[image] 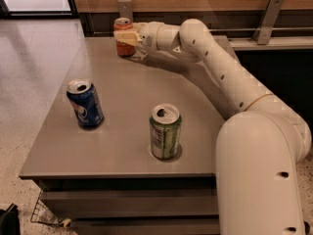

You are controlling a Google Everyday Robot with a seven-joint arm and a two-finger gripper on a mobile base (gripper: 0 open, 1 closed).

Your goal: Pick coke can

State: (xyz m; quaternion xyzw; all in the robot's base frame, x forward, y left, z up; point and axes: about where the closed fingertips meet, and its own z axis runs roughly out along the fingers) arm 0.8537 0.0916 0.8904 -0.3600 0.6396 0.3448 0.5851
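The robot's arm [220, 67] is reaching across the grey table [127, 97] to its far edge. The gripper [125, 37] is sitting right at the coke can [124, 50], with part of it crossing the front of the can's middle. I cannot tell if the gripper is squeezing the can or just sitting loose around it. The coke can is standing up straight at the back of the table, close to the wall, and its bottom is looking like it is on the tabletop. Its long side is running up and down, and its silver top is pointing at the ceiling. So the reaching part is looking done, but the lifting is not done yet. 2 other cans are standing nearer the front, well apart from the coke can: a blue Pepsi can [85, 104] and a green can [165, 132].
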